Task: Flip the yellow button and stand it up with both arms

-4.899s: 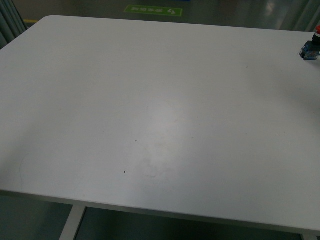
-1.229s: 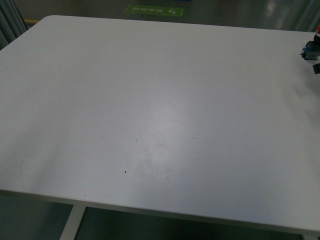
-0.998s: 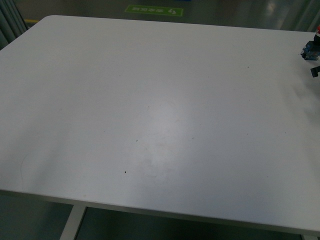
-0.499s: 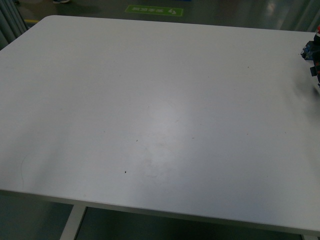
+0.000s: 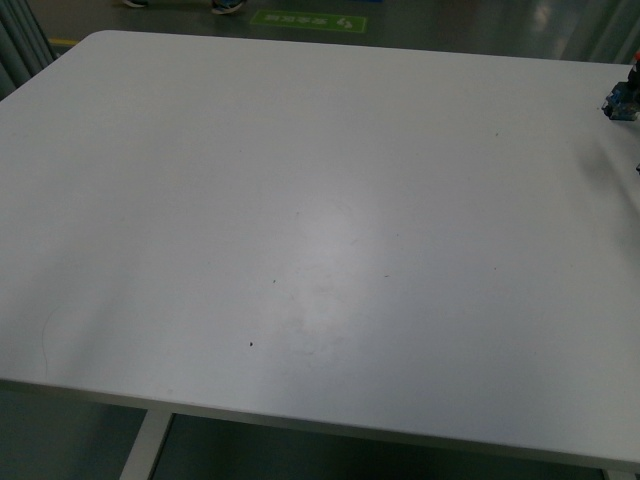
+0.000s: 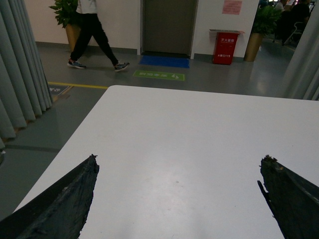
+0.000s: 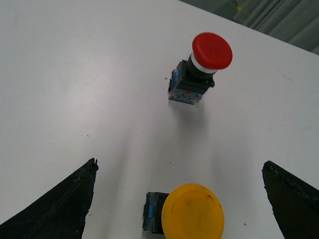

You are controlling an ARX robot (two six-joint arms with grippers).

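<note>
Since 0.5 s ago, front view: the small dark part that showed at the right edge just below the blue block is gone; only a faint shadow on the table [image 5: 300, 200] is left there. Feet of a passer-by now show at the top edge, left of the green floor marking [image 5: 307, 18]. Table otherwise as before.

Front view: white table fills the frame. At the far right edge, upper part of frame, a blue-and-black switch block [image 5: 621, 100] is partly cut off; cap colour cannot be told here. Neither arm shows in this view.

Right wrist view: right gripper [image 7: 182, 199] spread wide, one dark finger [image 7: 60, 204] at lower left, the other at lower right, nothing between them touched. The yellow button [image 7: 188, 214] lies on the table at lower centre, between the fingers but apart from both; its round yellow cap faces the camera, its blue-and-black block shows just left of the cap. The red button [image 7: 199, 67] is at upper centre, well apart from the yellow one, red cap up and to the right, block beneath it.

Left wrist view: left gripper [image 6: 179, 199] also wide, holding nothing, above bare table. Beyond the far edge: a walking person [image 6: 92, 32], grey curtain [image 6: 22, 69], red box [image 6: 223, 47].
</note>
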